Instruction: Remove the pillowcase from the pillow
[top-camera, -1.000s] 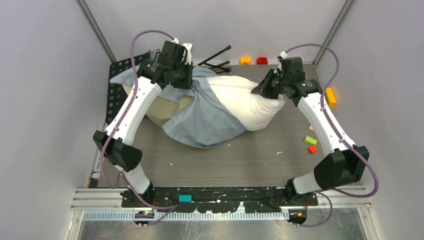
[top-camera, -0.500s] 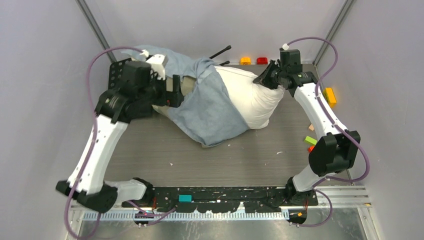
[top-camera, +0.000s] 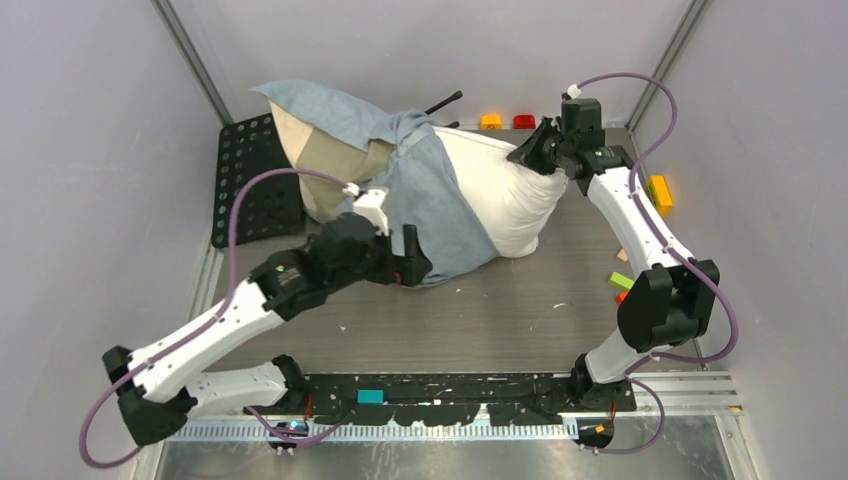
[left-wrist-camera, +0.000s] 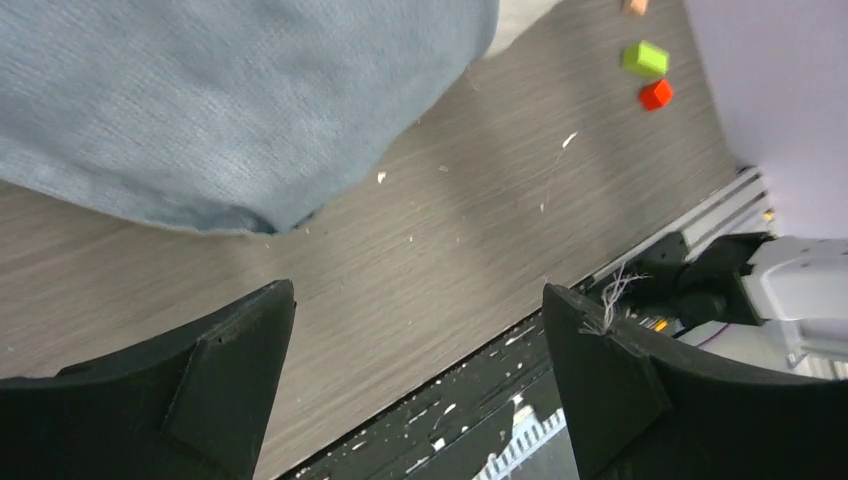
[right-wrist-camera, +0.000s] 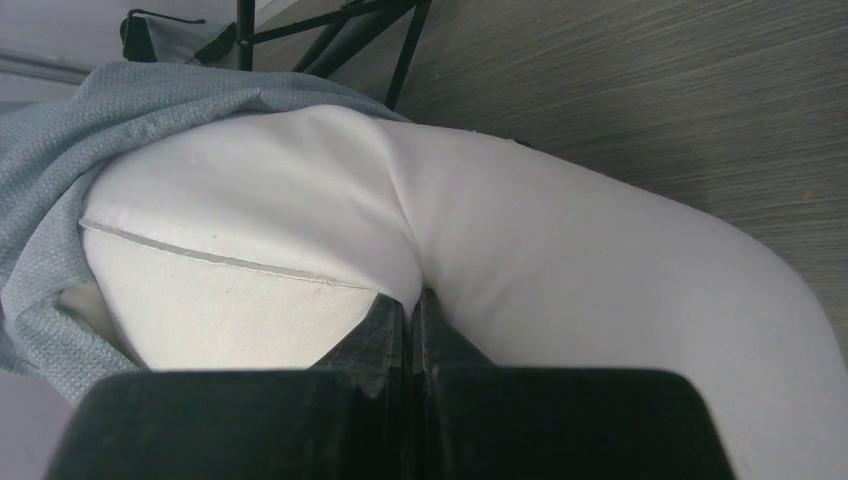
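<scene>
My right pincer (right-wrist-camera: 412, 318) clenches the pillow (right-wrist-camera: 520, 250); my left pincer (left-wrist-camera: 418, 300) gapes empty, the pillowcase (left-wrist-camera: 200, 100) at its eleven o'clock.

Left gripper (top-camera: 417, 262) has let go of the pillowcase (top-camera: 432, 200); its fingers (left-wrist-camera: 215, 385) are now spread wide and empty. Left arm swung back from the far side to the cloth's near edge, over bare desk (top-camera: 500, 310). Pillowcase's left end flipped up toward the back wall, probably leaning on it, tan-cream side exposed. Perforated plate (top-camera: 248, 185) now uncovered. Right gripper (top-camera: 532, 156) and its pillow (top-camera: 500, 195) end nudged slightly farther back.
</scene>
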